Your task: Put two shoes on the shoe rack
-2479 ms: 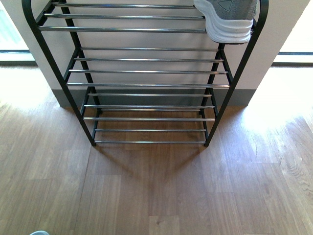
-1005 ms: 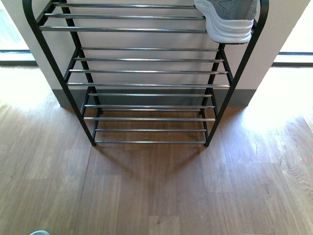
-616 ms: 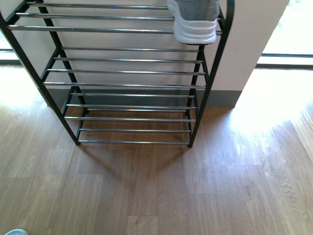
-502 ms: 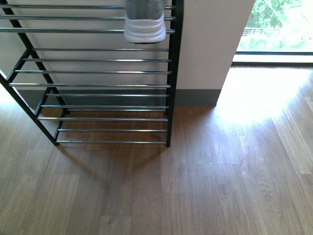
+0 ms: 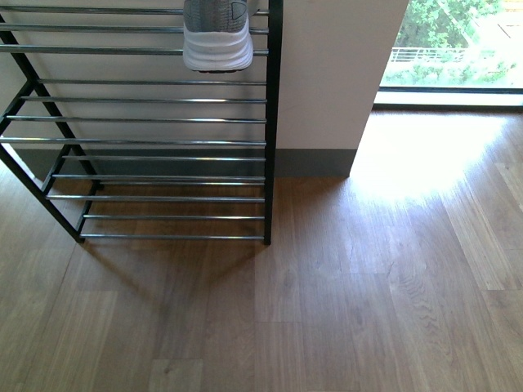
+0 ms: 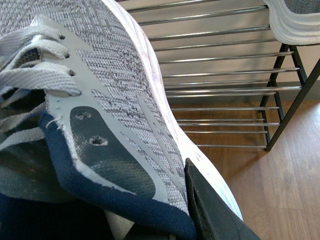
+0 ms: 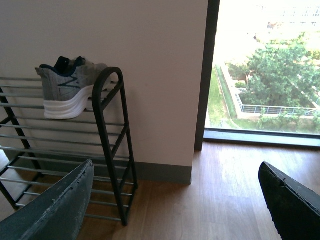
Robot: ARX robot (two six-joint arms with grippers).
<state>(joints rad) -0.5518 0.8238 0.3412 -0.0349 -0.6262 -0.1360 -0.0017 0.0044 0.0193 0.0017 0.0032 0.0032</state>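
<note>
The floor (image 5: 368,286) fills the lower part of your view now and the rack (image 5: 270,122) slid left; left fingers (image 6: 210,210) hold a shoe (image 6: 120,95) to place, right fingers (image 7: 55,210) wide.

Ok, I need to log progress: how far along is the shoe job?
Done: one grey sneaker sits on the shoe rack's top shelf, at its right end. In hand: the second sneaker, held by the left gripper, off the rack. Left: setting it on a shelf. The right gripper is open and empty.
</note>
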